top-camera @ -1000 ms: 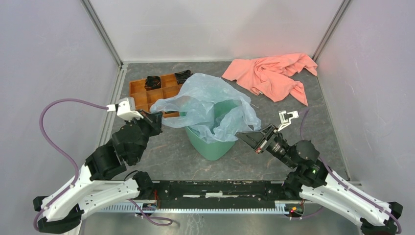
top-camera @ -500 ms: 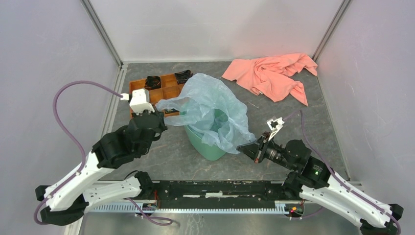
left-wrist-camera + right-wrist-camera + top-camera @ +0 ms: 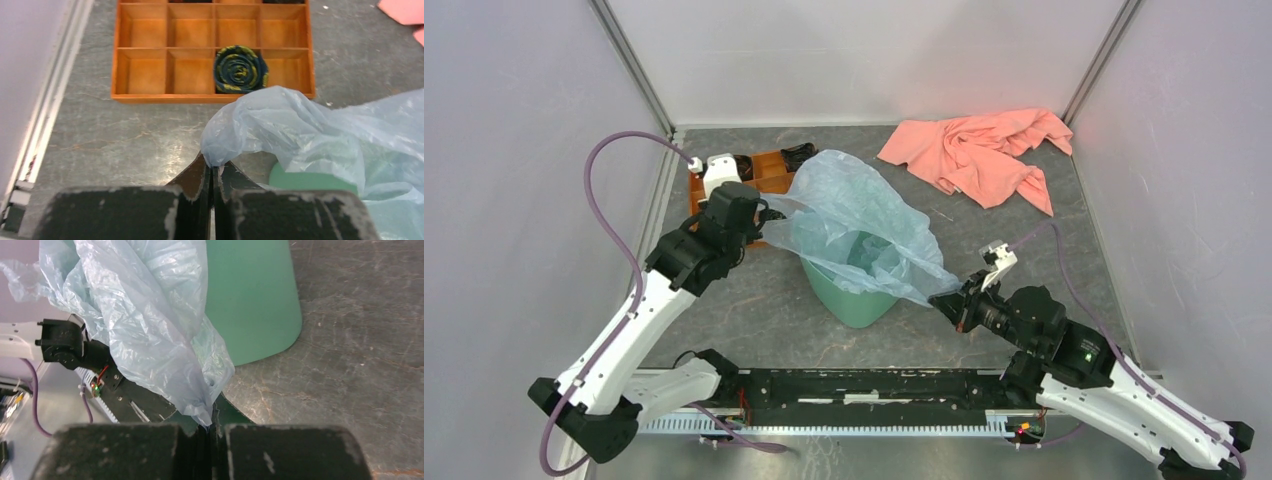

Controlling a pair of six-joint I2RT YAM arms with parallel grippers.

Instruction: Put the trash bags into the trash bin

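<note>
The pale blue trash bag point(image 3: 854, 215) is spread over the mint-green trash bin point(image 3: 849, 298) at the table's middle, its mouth stretched between my two grippers. My left gripper point(image 3: 769, 213) is shut on the bag's left edge point(image 3: 235, 140), just left of the bin and in front of the orange tray. My right gripper point(image 3: 944, 299) is shut on the bag's right corner point(image 3: 200, 405), low beside the bin's right wall point(image 3: 250, 300). Part of the bin's rim point(image 3: 310, 180) shows under the film.
An orange compartment tray point(image 3: 764, 168) with rolled dark items point(image 3: 240, 69) stands behind the left gripper. A salmon-pink cloth point(image 3: 979, 150) lies at the back right. Metal rails run along the left side and the near edge.
My left gripper has moved back and down toward the tray, pulling the bag's left edge. My right gripper has dropped down and forward with its corner. The bag is stretched wider over the bin.
</note>
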